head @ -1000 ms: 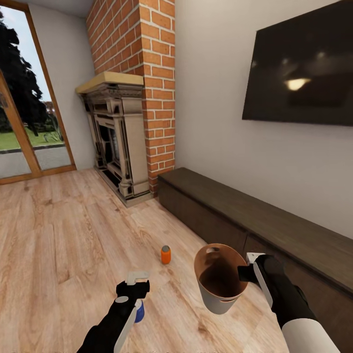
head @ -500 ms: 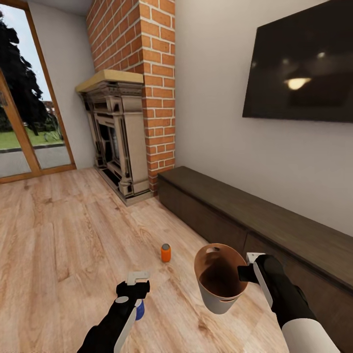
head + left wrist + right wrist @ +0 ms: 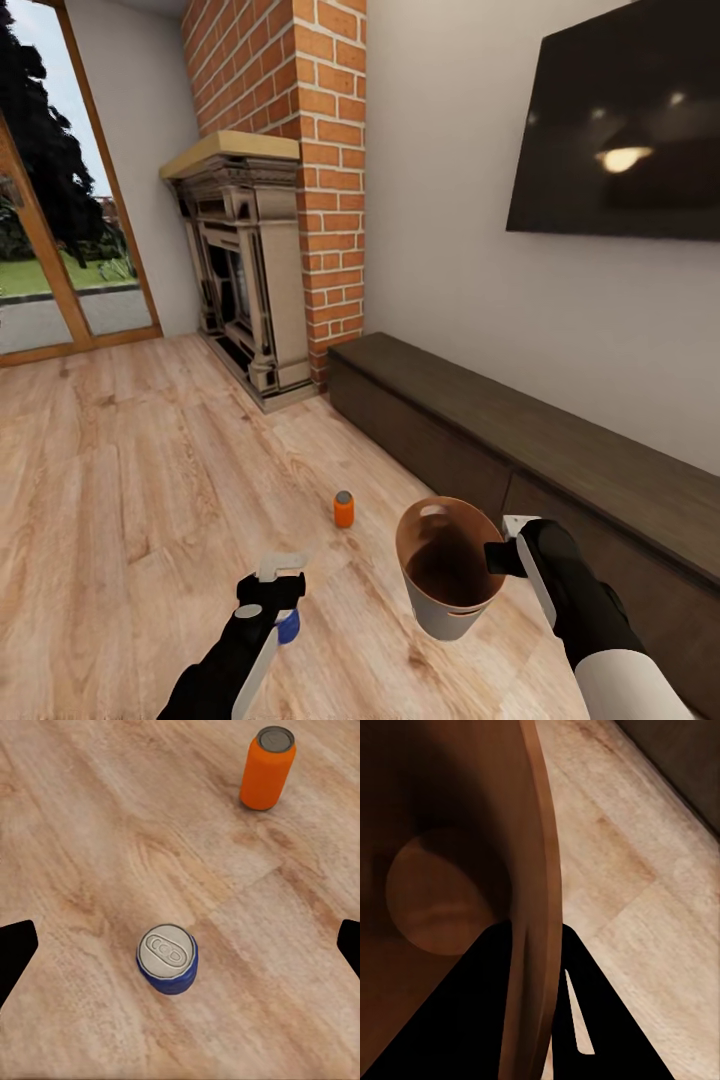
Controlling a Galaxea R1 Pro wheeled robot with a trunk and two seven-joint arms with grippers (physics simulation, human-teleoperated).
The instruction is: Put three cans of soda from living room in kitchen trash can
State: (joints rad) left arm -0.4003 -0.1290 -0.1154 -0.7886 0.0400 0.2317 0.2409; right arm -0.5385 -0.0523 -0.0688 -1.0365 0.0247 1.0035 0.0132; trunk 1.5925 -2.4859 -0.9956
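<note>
Here the left gripper (image 3: pixel 283 577) hangs wide open above the blue soda can (image 3: pixel 168 960), standing on open plank floor (image 3: pixel 120 480) well apart from the low cabinet (image 3: pixel 520 440). An orange soda can (image 3: pixel 344 509) stands nearby. The right gripper (image 3: pixel 505 555) clamps the trash can (image 3: pixel 445 600) rim.

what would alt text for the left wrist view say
A dark blue soda can stands upright on a warm wood plank floor, centred between the open left gripper's dark fingertips at the frame edges. An orange can stands farther off.

Blue soda can (image 3: pixel 167 960) and orange soda can (image 3: pixel 267 768) upright on plank floor, well apart. Trash bucket (image 3: pixel 447 578) tilted, brown interior showing.
</note>
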